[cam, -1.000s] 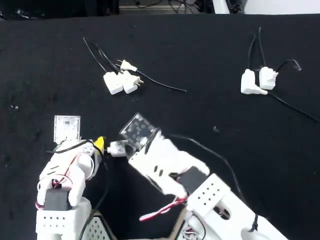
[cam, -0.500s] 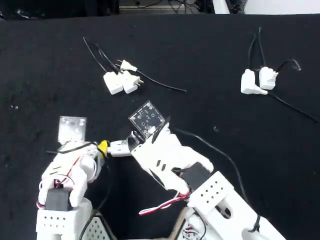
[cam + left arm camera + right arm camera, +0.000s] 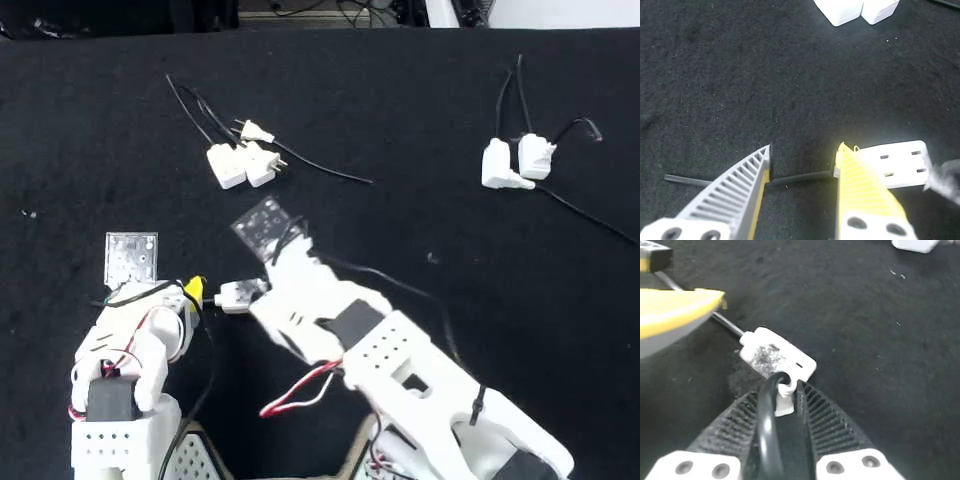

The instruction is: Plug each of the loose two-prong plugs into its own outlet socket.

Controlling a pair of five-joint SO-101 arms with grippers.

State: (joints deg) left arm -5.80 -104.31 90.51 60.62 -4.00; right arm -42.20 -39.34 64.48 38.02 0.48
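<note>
Gripping a small white two-prong plug point(image 3: 784, 406) by its black-corded end, the right gripper point(image 3: 785, 391) has its dark ribbed fingers closed tightly on it. The plug's front meets the white rectangular outlet socket block point(image 3: 776, 358), which lies on the black cloth table point(image 3: 400, 100) between the two arms. Whether the prongs are seated cannot be told.

The left gripper point(image 3: 802, 148) hangs just beside that block with its grey and yellow fingers spread wide, holding nothing. A thin black cable point(image 3: 800, 176) runs across the gap between them.

Farther back lie a cluster of white plugs and sockets point(image 3: 243, 162) and, well apart to the right, another white pair point(image 3: 515, 162).
</note>
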